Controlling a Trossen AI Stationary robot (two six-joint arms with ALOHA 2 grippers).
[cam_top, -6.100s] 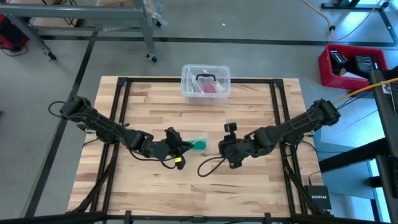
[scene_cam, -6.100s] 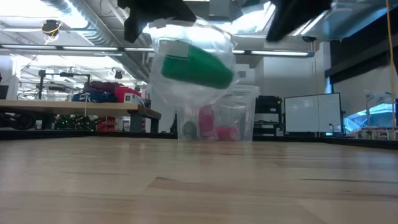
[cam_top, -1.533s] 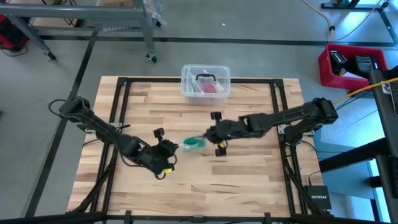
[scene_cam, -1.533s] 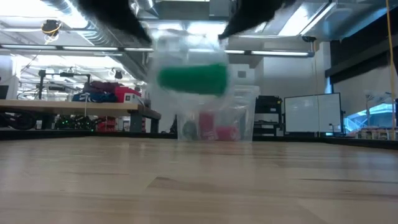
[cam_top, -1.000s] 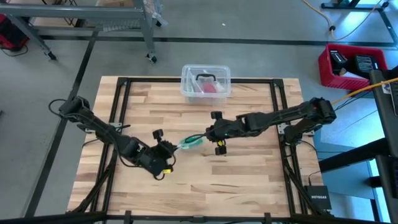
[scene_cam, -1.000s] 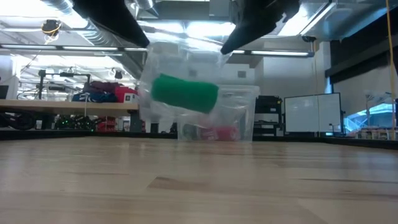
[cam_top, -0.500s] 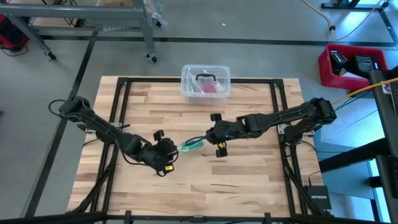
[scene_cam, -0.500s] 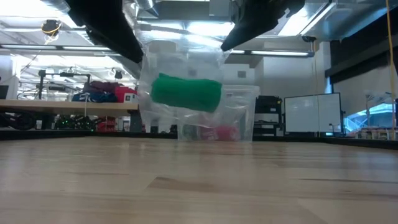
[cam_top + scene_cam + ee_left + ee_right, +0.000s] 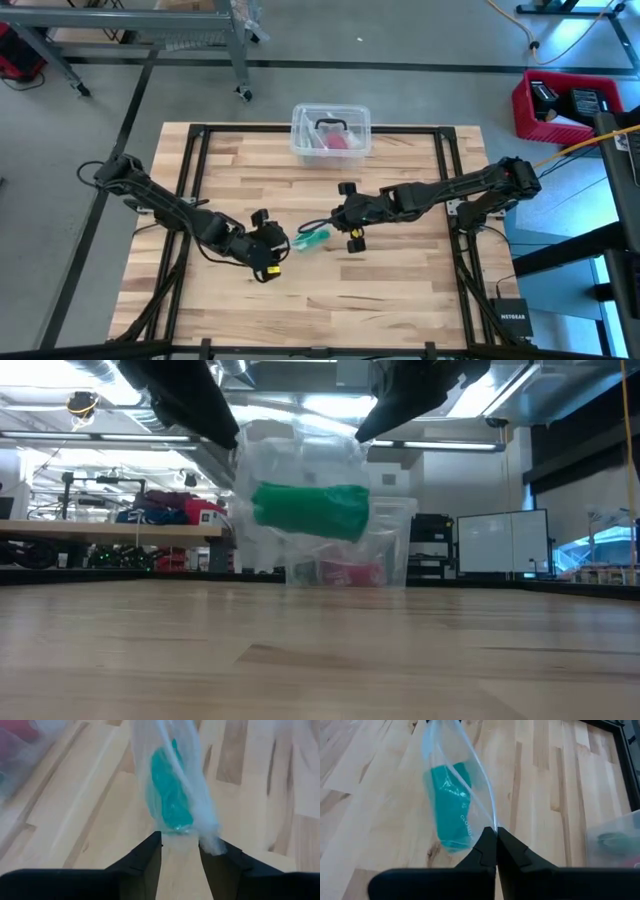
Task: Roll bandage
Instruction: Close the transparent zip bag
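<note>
Right hand (image 9: 496,832) pinches the clear wrapper (image 9: 465,765); bandage (image 9: 310,510) hangs level, lengthwise left-to-right.

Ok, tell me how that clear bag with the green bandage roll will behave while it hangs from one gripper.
The clear bag looks thin and floppy, so it will probably sag and swing under the right gripper, which pinches only its edge. The green bandage roll seems light but would likely slide to the lowest corner. The left gripper stands open beside it, giving no support.
</note>
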